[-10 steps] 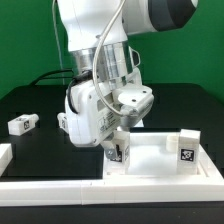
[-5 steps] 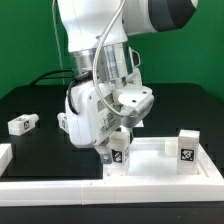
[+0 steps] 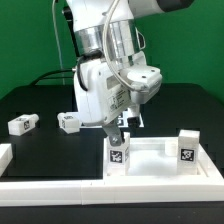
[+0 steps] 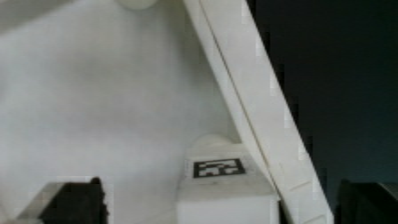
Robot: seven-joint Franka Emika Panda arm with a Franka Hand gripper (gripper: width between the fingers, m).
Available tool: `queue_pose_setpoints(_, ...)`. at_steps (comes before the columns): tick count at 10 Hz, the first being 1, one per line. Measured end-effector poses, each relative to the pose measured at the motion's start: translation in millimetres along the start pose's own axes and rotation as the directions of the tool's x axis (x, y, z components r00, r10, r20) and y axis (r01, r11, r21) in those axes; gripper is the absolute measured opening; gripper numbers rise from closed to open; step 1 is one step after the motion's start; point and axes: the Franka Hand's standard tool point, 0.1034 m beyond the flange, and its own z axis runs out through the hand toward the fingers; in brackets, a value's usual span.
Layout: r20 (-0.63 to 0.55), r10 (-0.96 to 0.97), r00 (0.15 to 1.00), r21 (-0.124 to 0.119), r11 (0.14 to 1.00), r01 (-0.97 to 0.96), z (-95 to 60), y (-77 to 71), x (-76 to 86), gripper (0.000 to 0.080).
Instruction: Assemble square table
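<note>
The white square table top (image 3: 152, 163) lies at the front of the exterior view, right of the middle, rim up. Two tagged leg blocks stand on it, one at its left corner (image 3: 117, 155) and one at its right corner (image 3: 186, 149). My gripper (image 3: 113, 131) hangs just above the left leg, open and empty. In the wrist view the table top (image 4: 98, 110) fills most of the picture, and that leg (image 4: 222, 172) stands by the rim, between my two dark fingertips (image 4: 71, 203) with a gap on each side. Two loose legs lie on the black table, one far left (image 3: 21, 124) and one nearer (image 3: 68, 122).
A long white border rail (image 3: 70, 188) runs along the front edge. A short piece of rail (image 3: 4, 156) lies at the exterior view's left. Black cables (image 3: 45, 76) trail behind the arm's base.
The gripper has risen off the left corner leg and the arm has swung up and to the exterior view's right. The leg stays standing. The nearer loose leg has come fully into view.
</note>
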Motion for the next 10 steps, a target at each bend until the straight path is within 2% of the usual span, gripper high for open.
queue_pose_setpoints(6, -0.002, -0.004, 1.0, -0.002, 1.0, 0.004, 1.2, 1.0, -1.0, 0.0649)
queue_pose_setpoints(8, 0.009, -0.032, 0.999, 0.001, 0.999, 0.032, -6.9, 8.3, -18.1, 0.0649)
queue_pose_setpoints(10, 0.018, -0.051, 0.999, -0.013, 0.999, 0.052, -9.9, 28.4, -37.3, 0.0649)
